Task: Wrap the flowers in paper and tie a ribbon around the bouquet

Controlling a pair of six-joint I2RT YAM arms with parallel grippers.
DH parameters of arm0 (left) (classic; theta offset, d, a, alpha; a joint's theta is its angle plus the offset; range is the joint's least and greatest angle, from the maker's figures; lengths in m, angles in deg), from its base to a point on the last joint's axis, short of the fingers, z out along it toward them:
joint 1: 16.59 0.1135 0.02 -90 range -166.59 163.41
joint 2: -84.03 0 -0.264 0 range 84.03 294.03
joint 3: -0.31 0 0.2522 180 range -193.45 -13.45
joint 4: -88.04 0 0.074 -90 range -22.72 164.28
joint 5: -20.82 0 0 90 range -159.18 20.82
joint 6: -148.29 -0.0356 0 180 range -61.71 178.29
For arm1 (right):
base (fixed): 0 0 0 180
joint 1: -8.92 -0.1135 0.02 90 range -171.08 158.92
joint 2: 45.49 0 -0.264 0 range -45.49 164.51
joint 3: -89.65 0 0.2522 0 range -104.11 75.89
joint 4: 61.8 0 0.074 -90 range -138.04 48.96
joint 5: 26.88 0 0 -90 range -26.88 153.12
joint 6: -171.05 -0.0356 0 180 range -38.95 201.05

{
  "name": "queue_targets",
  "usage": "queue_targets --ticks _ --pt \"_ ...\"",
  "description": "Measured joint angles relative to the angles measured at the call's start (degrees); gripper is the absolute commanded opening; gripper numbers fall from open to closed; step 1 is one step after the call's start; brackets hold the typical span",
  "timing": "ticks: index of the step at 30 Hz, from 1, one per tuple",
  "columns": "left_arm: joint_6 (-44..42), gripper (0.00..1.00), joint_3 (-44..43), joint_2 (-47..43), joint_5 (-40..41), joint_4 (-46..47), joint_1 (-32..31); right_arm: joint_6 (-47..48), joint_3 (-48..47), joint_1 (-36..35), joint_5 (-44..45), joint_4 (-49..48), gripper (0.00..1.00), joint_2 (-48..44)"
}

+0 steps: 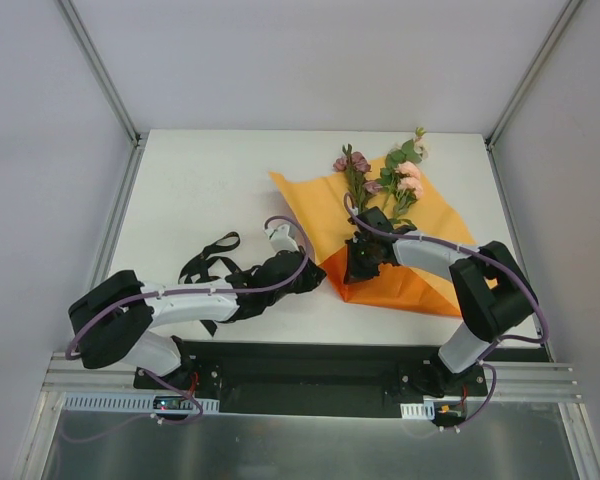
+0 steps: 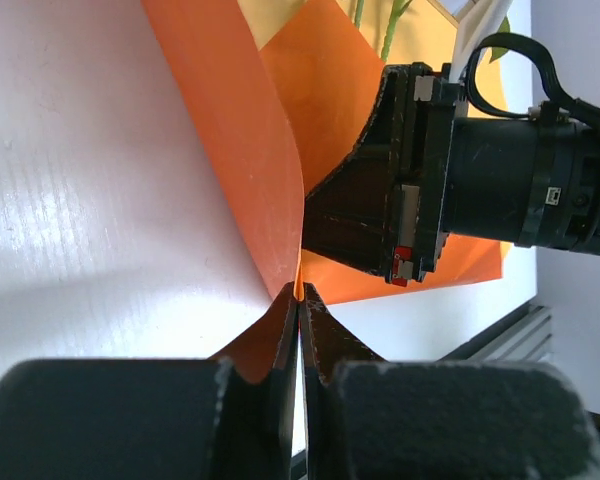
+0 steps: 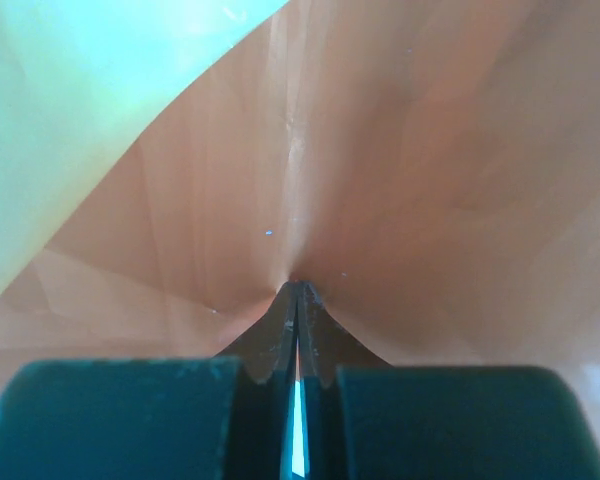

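You're mid-wrap: left gripper [image 2: 298, 296] and right gripper [image 3: 298, 290] each have jaws clamped on the paper [image 1: 318, 205], flowers [image 1: 385, 180] lie on its far half, and the ribbon [image 1: 208, 262] sits unused on the table by the left arm.

A white table [image 1: 210, 190] stands between pale grey walls [image 1: 40, 120].

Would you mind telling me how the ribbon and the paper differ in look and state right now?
The ribbon is black and narrow, the paper orange and broad. The ribbon lies loose in loops, held by nothing; the paper is pinched by the left pincer and the right pincer. The flowers lie on the paper, not the ribbon. Both rest on the table.
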Motion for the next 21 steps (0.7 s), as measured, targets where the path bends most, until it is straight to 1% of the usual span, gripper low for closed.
queue_targets --ticks 7,8,11,12,14,15,16,19,21 --pt "-6.5 0.0 -4.4 2.0 1.0 -3.2 -1.5 0.1 0.0 0.2 -0.6 -0.1 0.01 0.0" --pt "-7.3 0.0 -5.2 2.6 0.9 -3.4 -1.5 0.1 0.0 0.4 -0.9 0.1 0.02 0.0" --pt "-8.2 0.0 -6.2 3.7 0.8 -3.8 -1.8 0.4 0.0 1.2 -1.6 1.7 0.09 -0.9" --pt "-8.6 0.0 -6.2 3.8 0.8 -4.1 -1.9 0.7 0.0 1.5 -1.5 2.6 0.13 -2.0" --pt "-9.2 0.0 -6.2 3.8 0.9 -5.0 -1.8 1.3 0.0 2.1 -1.4 4.8 0.18 -5.2" --pt "-9.4 0.0 -6.3 3.8 1.1 -5.6 -1.8 1.6 0.0 2.3 -1.4 5.6 0.25 -6.7" --pt "-9.6 0.0 -6.3 3.8 1.4 -6.1 -1.8 2.0 0.1 2.4 -1.4 6.6 0.27 -9.0" --pt "-10.0 0.0 -6.3 3.7 2.1 -7.3 -1.8 2.7 1.3 2.4 -1.3 8.2 0.29 -15.3" --pt "-10.3 0.0 -6.3 3.6 2.7 -7.8 -1.8 2.8 3.1 2.4 -1.2 9.4 0.25 -19.2"
